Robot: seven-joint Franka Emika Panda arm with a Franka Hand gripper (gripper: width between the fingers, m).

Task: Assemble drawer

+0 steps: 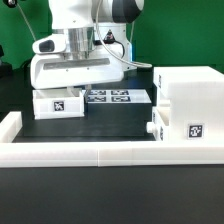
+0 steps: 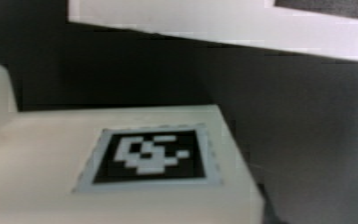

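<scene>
A small white drawer tray (image 1: 57, 103) with a square tag on its front stands at the exterior view's left, next to the marker board (image 1: 118, 97). My gripper (image 1: 72, 90) is down on top of this tray, its fingertips astride the tray's right wall. In the wrist view the tray's white face (image 2: 51, 150) and its tag (image 2: 153, 155) fill the frame at very close range, and no fingers show. The tall white box shell (image 1: 195, 100) with a tag stands at the exterior view's right. A second tray sits in its lower slot.
The long low white wall (image 1: 90, 152) runs along the front of the black table and turns up at the exterior view's left (image 1: 8, 125). A white slab (image 2: 229, 20) crosses the far side of the wrist view. The robot's base stands behind the tray.
</scene>
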